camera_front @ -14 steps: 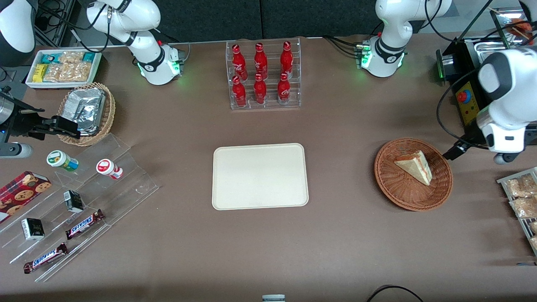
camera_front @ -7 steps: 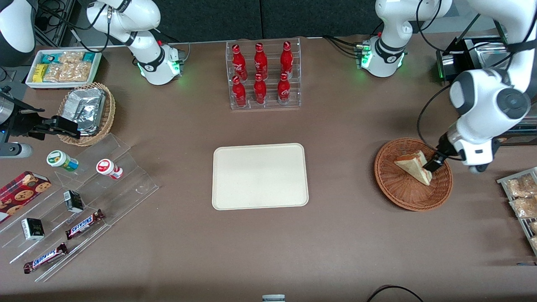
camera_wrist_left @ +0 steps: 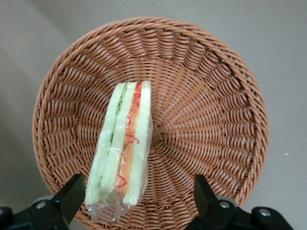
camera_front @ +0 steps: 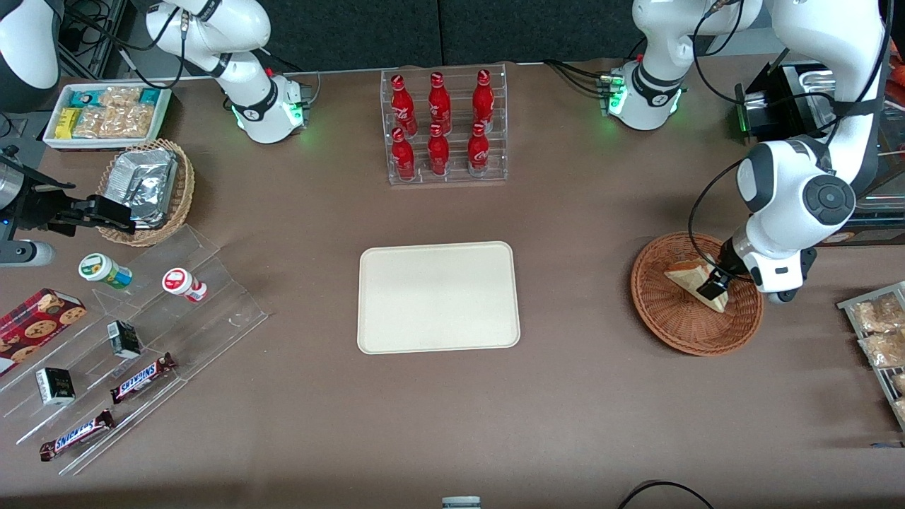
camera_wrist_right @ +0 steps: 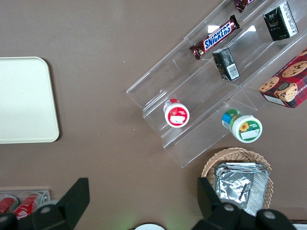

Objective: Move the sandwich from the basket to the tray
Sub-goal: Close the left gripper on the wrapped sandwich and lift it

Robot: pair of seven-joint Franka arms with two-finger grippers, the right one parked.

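The sandwich (camera_front: 687, 273), a wrapped white-bread wedge with red and green filling, lies in the round reddish-brown wicker basket (camera_front: 679, 339) toward the working arm's end of the table. My left gripper (camera_front: 710, 286) hangs low over the basket, right above the sandwich. In the left wrist view the gripper (camera_wrist_left: 136, 187) is open. Its two black fingers (camera_wrist_left: 72, 196) stand wide apart, one on each side of the sandwich (camera_wrist_left: 124, 143), clear of it, above the basket's weave (camera_wrist_left: 216, 120). The cream tray (camera_front: 438, 297) lies bare at the table's middle.
A clear rack of red bottles (camera_front: 445, 127) stands farther from the camera than the tray. A rack of snack packets (camera_front: 880, 332) lies beside the basket at the table's edge. A tan basket with foil packets (camera_front: 145, 187) and an acrylic stand (camera_front: 127, 339) lie toward the parked arm's end.
My left arm has swung in from the table's edge and come down over the basket. The gripper now hangs right above the sandwich. The sandwich has not moved.
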